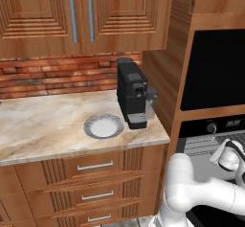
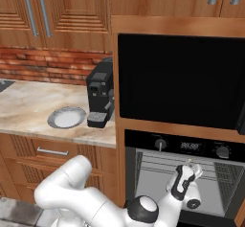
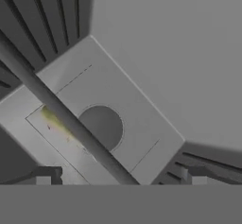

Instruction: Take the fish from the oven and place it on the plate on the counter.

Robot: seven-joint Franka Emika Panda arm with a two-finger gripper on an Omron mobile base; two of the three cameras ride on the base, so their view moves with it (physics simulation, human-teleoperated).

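I have the white arm (image 2: 72, 187) folded low and reaching forward, elbow bent, with the hand (image 2: 190, 166) raised and its fingers spread wide, holding nothing.

rack bar (image 3: 71, 124) crossing oven (image 2: 182, 173) cavity

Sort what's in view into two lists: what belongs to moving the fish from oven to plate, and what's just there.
Part of the job:
- oven, with its wire rack
- fish, a yellowish shape behind a rack bar in the hand view
- plate
- counter
- gripper, open, reaching into the oven

Just there:
- coffee machine
- black glass panel
- upper cabinets
- drawers
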